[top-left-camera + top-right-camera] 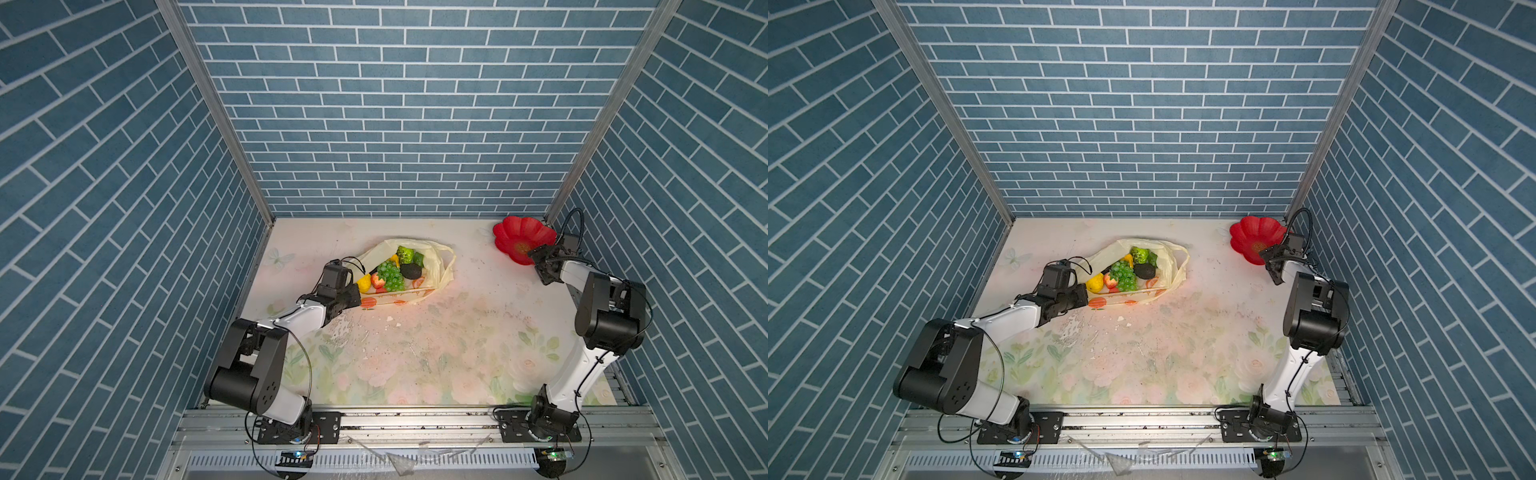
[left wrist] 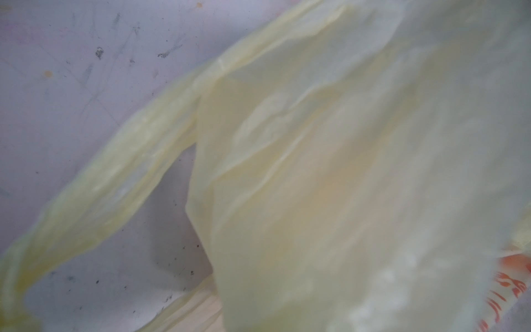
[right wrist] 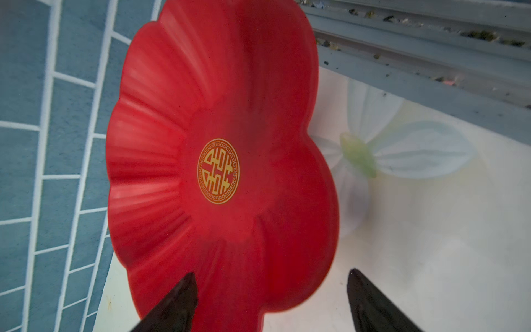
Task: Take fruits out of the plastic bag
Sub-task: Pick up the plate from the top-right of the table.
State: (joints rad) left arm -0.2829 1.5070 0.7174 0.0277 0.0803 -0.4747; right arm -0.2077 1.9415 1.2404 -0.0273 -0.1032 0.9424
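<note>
The plastic bag (image 1: 441, 266) (image 1: 1174, 266) lies open at the table's middle back. Inside it are the fruits: green grapes (image 1: 390, 275), a lemon (image 1: 364, 284), a strawberry (image 1: 377, 281), a banana (image 1: 395, 260), a bumpy green citrus (image 1: 405, 254) and a dark avocado (image 1: 411, 271). My left gripper (image 1: 357, 296) (image 1: 1086, 296) is shut on the bag's near left edge, which it holds up taut. In the left wrist view the bag's plastic (image 2: 316, 172) hides the jaws. My right gripper (image 1: 533, 255) (image 3: 271, 280) hangs open, with nothing held, over the near rim of the red plate.
A red flower-shaped plate (image 1: 519, 237) (image 1: 1254, 235) (image 3: 201, 100) sits in the back right corner against the brick walls. Small white crumbs (image 1: 390, 319) lie in front of the bag. The flowered tabletop (image 1: 436, 353) stretches to the front rail.
</note>
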